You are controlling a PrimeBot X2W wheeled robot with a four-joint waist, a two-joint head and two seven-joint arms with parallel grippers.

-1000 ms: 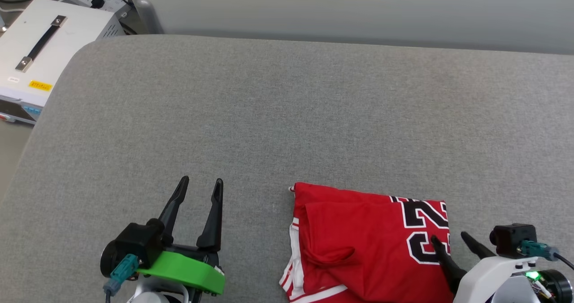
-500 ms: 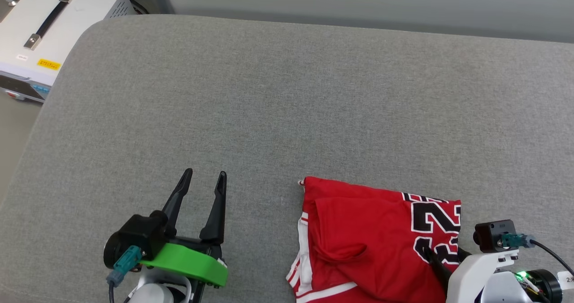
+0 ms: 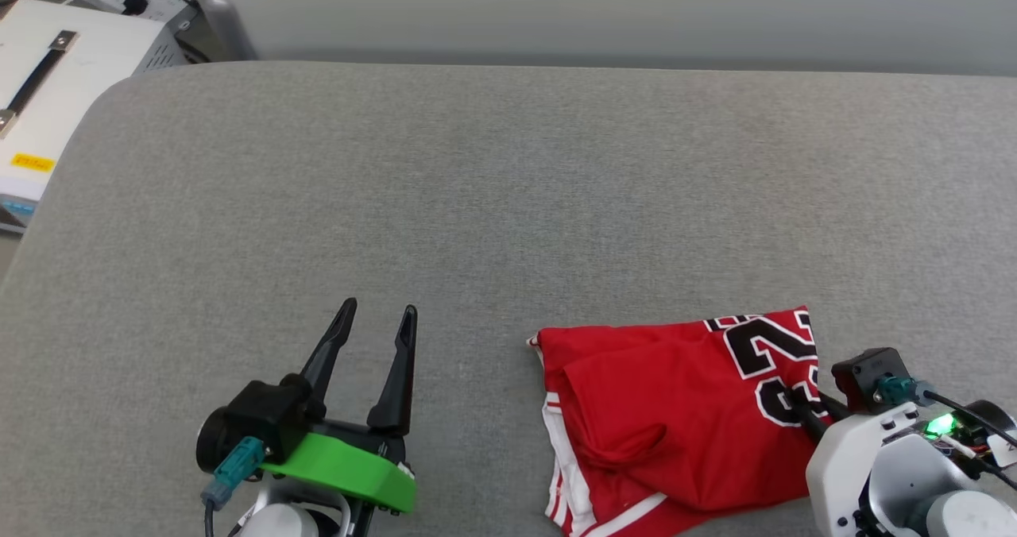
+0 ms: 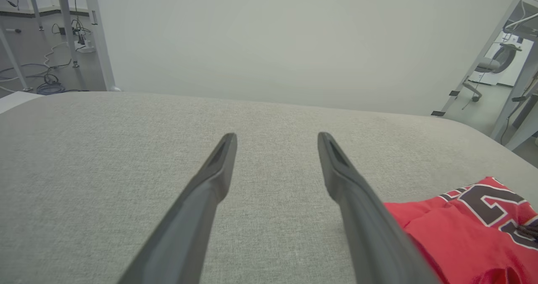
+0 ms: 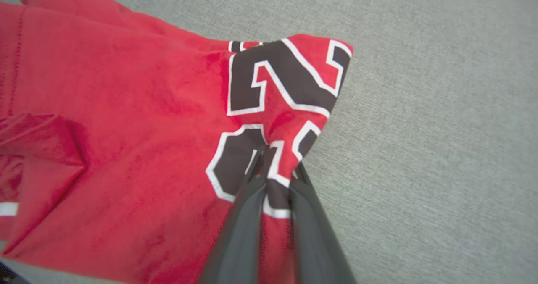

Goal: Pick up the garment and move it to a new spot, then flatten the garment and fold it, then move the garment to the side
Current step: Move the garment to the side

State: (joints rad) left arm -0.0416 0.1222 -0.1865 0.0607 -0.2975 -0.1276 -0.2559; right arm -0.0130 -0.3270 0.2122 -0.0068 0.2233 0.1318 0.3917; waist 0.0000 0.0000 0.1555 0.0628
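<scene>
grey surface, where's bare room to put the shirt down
Bare: the far stretch of the grey surface beyond the garment, and the strip between it and the open left gripper. Crowded: near right, where the right gripper pinches it.

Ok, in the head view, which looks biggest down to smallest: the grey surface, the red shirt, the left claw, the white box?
1. grey surface
2. red shirt
3. left claw and white box: about alike, and the box is farther off and cut by the picture's edge, so I won't rank them.
</scene>
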